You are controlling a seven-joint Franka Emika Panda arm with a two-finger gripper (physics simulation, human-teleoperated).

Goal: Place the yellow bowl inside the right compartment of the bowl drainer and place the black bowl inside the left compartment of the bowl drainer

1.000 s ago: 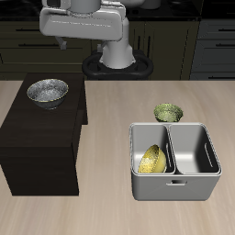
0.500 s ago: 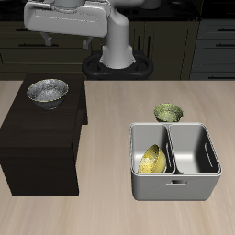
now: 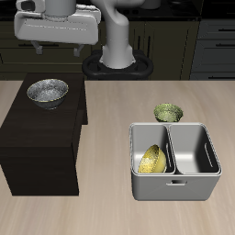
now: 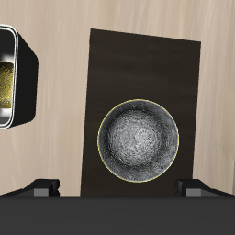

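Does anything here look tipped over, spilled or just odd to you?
One thing: the yellow bowl is not sitting flat. It leans on its side in one well of the bowl drainer. The black bowl sits upright on the dark box, and the olive-green bowl is upright behind the drainer. Nothing is spilled.

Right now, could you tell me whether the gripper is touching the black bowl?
Apart. The exterior view shows the gripper hanging above the black bowl, with dark background visible between them.
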